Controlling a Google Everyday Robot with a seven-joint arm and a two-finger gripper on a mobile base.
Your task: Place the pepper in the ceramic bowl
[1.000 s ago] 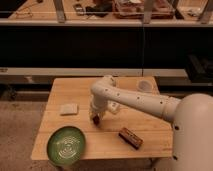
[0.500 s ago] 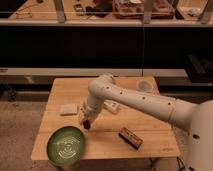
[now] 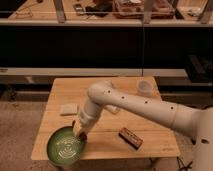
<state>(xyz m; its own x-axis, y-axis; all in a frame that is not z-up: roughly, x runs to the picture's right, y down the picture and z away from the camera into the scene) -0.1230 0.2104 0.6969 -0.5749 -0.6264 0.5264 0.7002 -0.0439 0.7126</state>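
The ceramic bowl [image 3: 64, 148] is a wide green dish with pale swirl lines, at the table's front left corner. My gripper [image 3: 80, 132] hangs just above the bowl's right rim, at the end of the white arm that reaches in from the right. A small dark red piece, the pepper [image 3: 82, 135], shows at the gripper's tip, held between the fingers and mostly hidden by them. It is above the bowl's edge, not lying in the bowl.
A wooden table [image 3: 150, 120] carries a pale square pad [image 3: 68, 109] at the left, a brown-red rectangular block [image 3: 130, 138] at the front right and a small white cup [image 3: 144, 87] at the back right. Dark shelving stands behind the table.
My gripper has moved forward and left with the pepper, from the table's middle to the bowl's right rim.
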